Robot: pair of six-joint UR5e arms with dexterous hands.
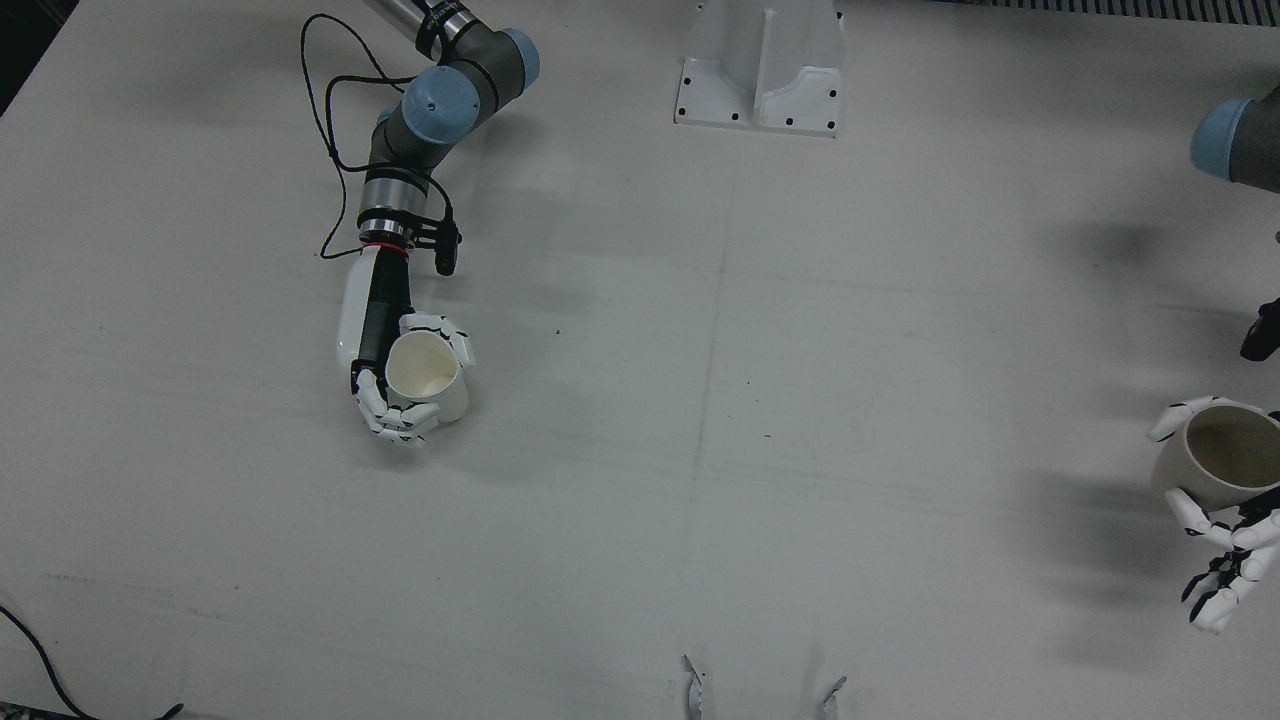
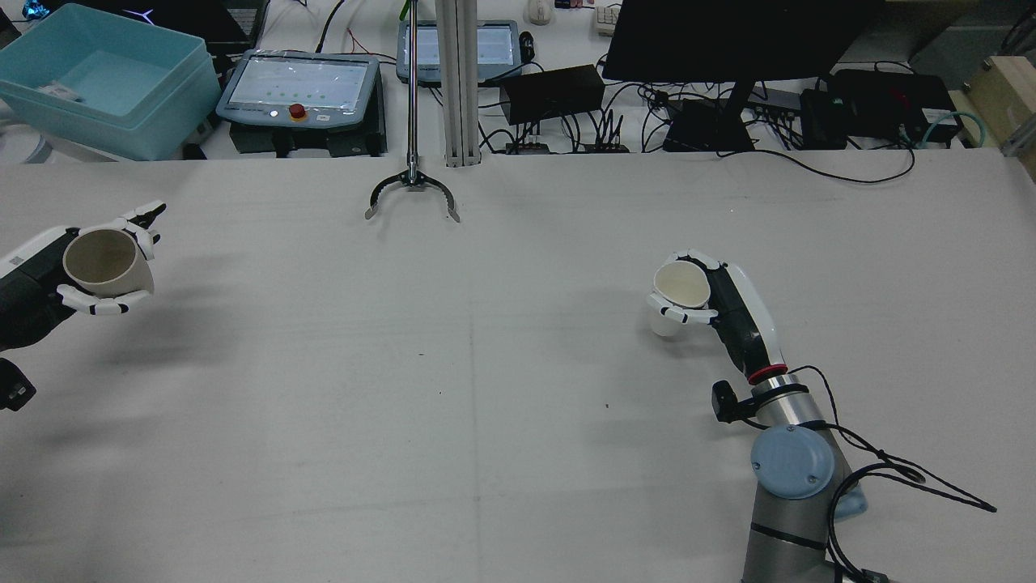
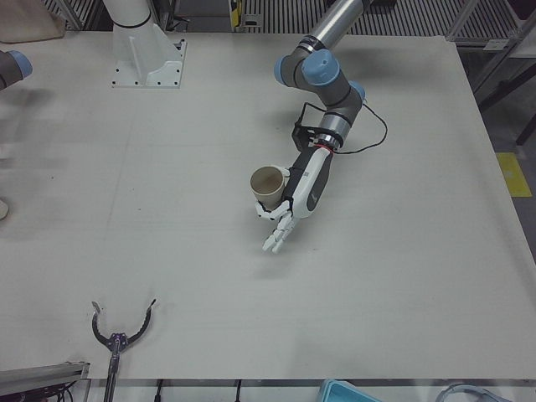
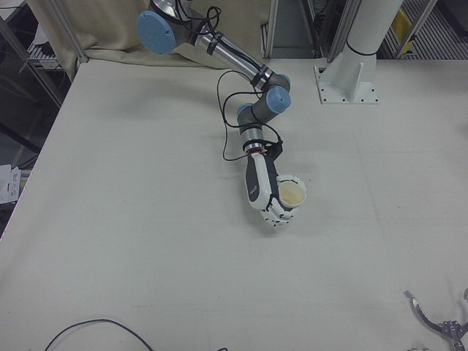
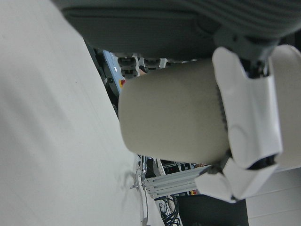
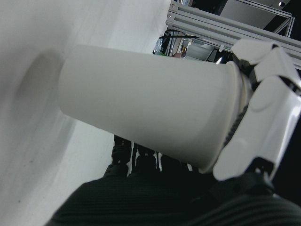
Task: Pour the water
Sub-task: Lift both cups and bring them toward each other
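My left hand [image 2: 97, 275] is shut on a beige paper cup [image 2: 101, 261] and holds it in the air over the table's left edge, mouth up and leaning a little. The same cup [image 1: 1222, 458] and hand [image 1: 1215, 530] show at the right edge of the front view, and the cup [image 3: 268, 182] again in the left-front view. My right hand [image 2: 712, 300] is shut on a white paper cup [image 2: 678, 293] low over the right half of the table. That cup [image 1: 430, 375] looks empty inside. Close up, its fingers [image 6: 263, 117] wrap the rim end of the white cup [image 6: 146, 117].
A black claw tool [image 2: 411, 194] hangs on a pole at the table's far middle edge. A white pedestal [image 1: 760, 70] stands between the arms. Beyond the far edge are a teal bin [image 2: 105, 81], control pendants and a monitor. A cable [image 1: 40, 660] lies at one corner.
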